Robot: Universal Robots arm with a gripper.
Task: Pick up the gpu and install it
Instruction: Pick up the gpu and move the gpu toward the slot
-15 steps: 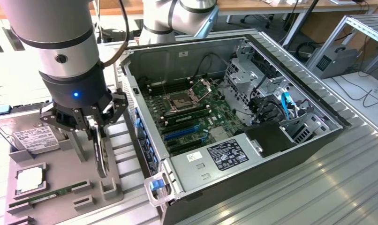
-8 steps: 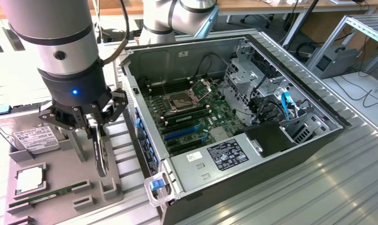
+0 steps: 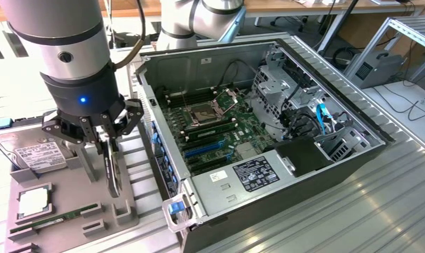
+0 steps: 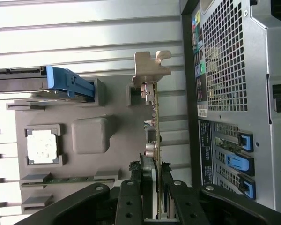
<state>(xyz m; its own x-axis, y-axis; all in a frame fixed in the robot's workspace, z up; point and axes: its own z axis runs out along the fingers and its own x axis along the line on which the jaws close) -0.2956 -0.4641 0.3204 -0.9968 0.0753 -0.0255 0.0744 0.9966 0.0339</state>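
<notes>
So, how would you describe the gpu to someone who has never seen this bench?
Find the open computer case; on the exterior view's left of it lies a grey parts tray. The gpu hangs on edge above that tray, nearest the case, clasped by the gripper. Unlike the hard drive, CPU and RAM stick, it hangs tall and thin above the tray.

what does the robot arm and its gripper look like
The arm is a smooth silver-grey cylinder with a dark band. Its black wrist collar carries a small blue light. The gripper is black, with jointed link fingers and round bolt heads.
</notes>
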